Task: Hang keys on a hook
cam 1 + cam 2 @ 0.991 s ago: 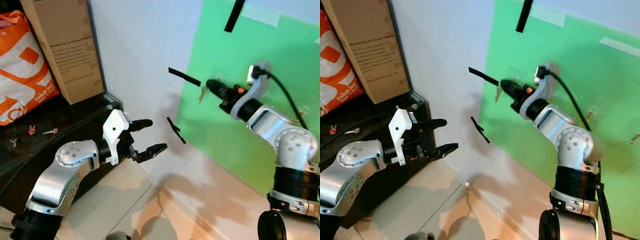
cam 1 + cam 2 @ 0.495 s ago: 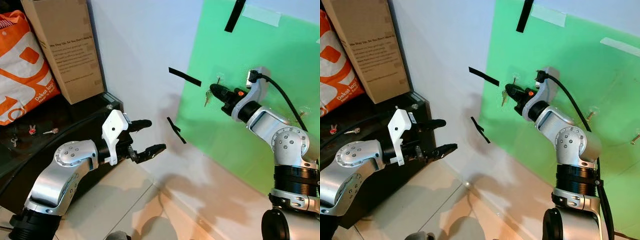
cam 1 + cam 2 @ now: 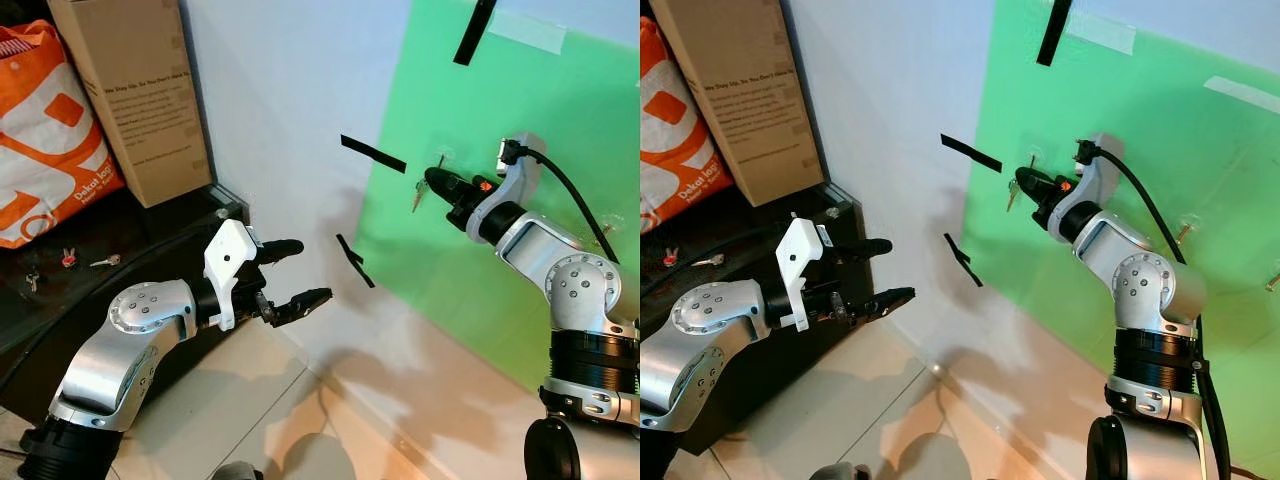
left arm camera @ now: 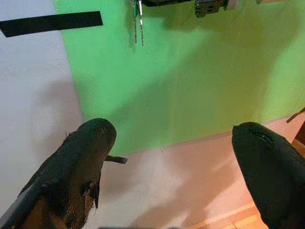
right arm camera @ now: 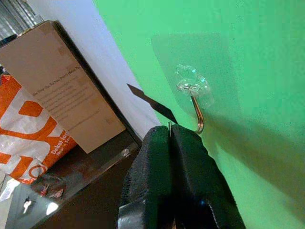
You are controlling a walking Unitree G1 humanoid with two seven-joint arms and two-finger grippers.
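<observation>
green wall sheet (image 3: 520, 260) | r fingers (image 3: 432, 181) pinch keys (image 3: 417, 196) by hook (image 5: 197, 112) | l fingers (image 3: 295, 272) spread, cardboard box (image 3: 130, 90) nearby

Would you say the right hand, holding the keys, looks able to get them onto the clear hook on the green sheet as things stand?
Probably yes. The right hand, shut on the keys, sits just beside the hook, with nothing between them.

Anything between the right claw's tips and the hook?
Nothing: bare green sheet separates the right claw from the hook, per the right wrist view.
</observation>
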